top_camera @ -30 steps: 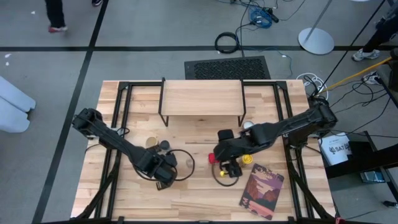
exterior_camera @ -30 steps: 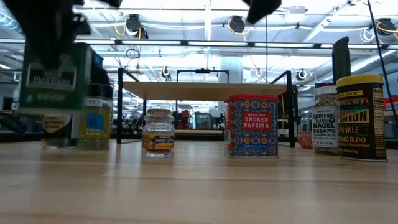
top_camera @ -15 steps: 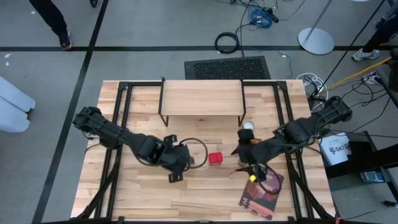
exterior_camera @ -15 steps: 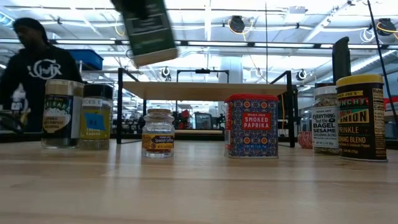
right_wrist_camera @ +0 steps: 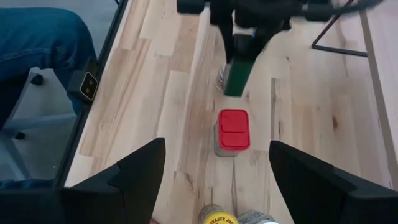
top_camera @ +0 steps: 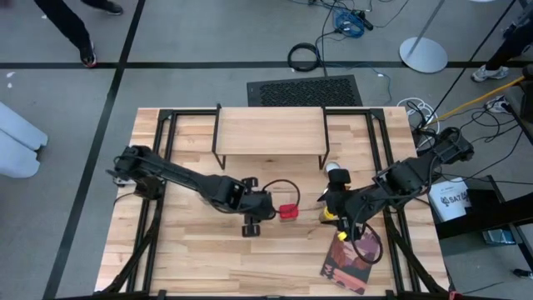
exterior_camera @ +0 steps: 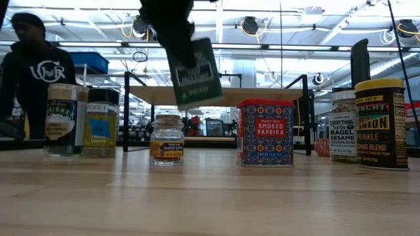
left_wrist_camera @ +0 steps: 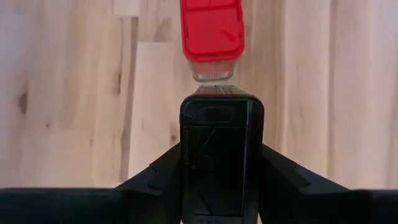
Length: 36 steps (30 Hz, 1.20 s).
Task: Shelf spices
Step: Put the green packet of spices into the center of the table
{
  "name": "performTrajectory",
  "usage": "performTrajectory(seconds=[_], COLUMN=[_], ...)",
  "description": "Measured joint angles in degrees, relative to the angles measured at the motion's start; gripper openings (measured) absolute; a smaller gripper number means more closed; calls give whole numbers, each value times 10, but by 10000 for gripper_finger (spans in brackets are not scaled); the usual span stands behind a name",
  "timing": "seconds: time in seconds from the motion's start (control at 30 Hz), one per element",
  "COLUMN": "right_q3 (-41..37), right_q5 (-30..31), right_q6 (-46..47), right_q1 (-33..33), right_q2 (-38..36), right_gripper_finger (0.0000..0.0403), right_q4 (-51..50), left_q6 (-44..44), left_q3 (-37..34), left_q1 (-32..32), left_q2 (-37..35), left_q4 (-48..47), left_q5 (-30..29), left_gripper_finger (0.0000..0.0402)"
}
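Observation:
My left gripper (top_camera: 254, 218) is shut on a green-labelled spice jar (exterior_camera: 192, 73) with a black lid. It hangs in the air just left of the red-topped paprika tin (top_camera: 287, 212), which stands on the table. My right gripper (right_wrist_camera: 217, 155) hovers open and holds nothing, above a yellow-topped jar (top_camera: 329, 215) and near a white-topped jar (top_camera: 333, 169). The shelf (top_camera: 271, 131) stands on its black legs at the table's far middle. In the low view more jars stand on the table: two at the left (exterior_camera: 64, 119) (exterior_camera: 102, 123) and a small one (exterior_camera: 167, 140). My left gripper pinches the jar at its black-lidded top end (left_wrist_camera: 189, 162), one finger (left_wrist_camera: 158, 177) on each of two opposite sides. The fingers come from above, slanting down. The jar hangs below them, tilted and clear of the table.
A reddish picture-covered book (top_camera: 350, 258) lies flat at the front right, below my right arm. At the right of the low view stand a sesame jar (exterior_camera: 343, 124) and the tall yellow-lidded tin (exterior_camera: 380, 123). A person stands beyond the table's left side (exterior_camera: 33, 65).
My left gripper has carried the green jar toward the table's right, up to the red-topped tin. It has rolled meanwhile, and the jar now hangs tilted. My right gripper has drawn back from the table's middle toward the right edge and risen, still open.

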Motion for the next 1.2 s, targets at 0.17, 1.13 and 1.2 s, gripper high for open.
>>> performTrajectory(seconds=[0.17,1.13,1.2], right_q3=[0,0,0], right_q5=[0,0,0], right_q6=[4,3,3], right_q1=[0,0,0], right_q2=[0,0,0], right_gripper_finger=[274,274,274], right_q4=[0,0,0], left_q6=[4,32,33], left_q3=[1,38,38], left_q1=[1,1,1], left_q2=[22,27,27], left_q4=[20,22,21], left_q5=[1,1,-1], left_gripper_finger=[153,153,153])
